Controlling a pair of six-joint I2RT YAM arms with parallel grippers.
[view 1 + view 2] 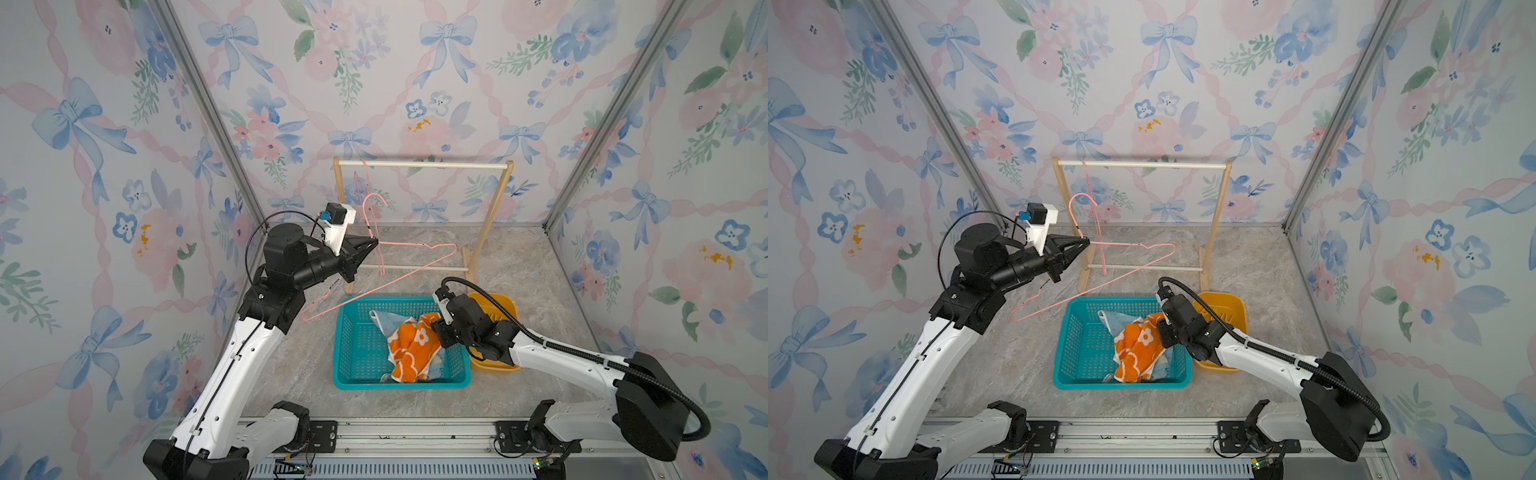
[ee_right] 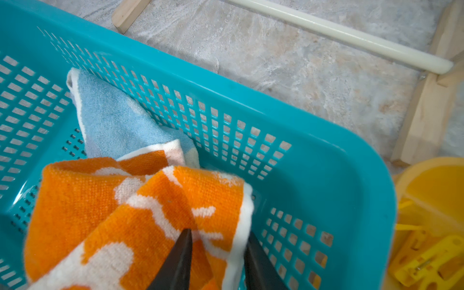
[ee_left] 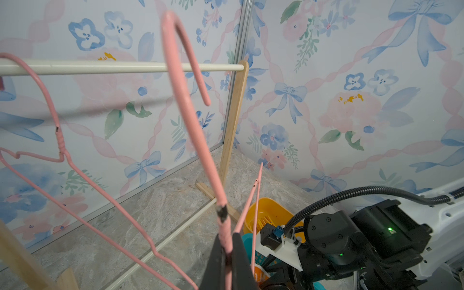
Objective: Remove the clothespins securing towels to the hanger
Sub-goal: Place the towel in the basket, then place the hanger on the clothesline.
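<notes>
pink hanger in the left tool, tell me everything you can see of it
The pink hanger is thin coated wire: a curved hook, a twisted neck with a dark patch where the coating is gone, and a triangular body with notched shoulders. The left tool is shut on the neck. It is tilted, hook up and clear of the rack rod, one corner low beside the teal basket. Nothing hangs on it.
</notes>
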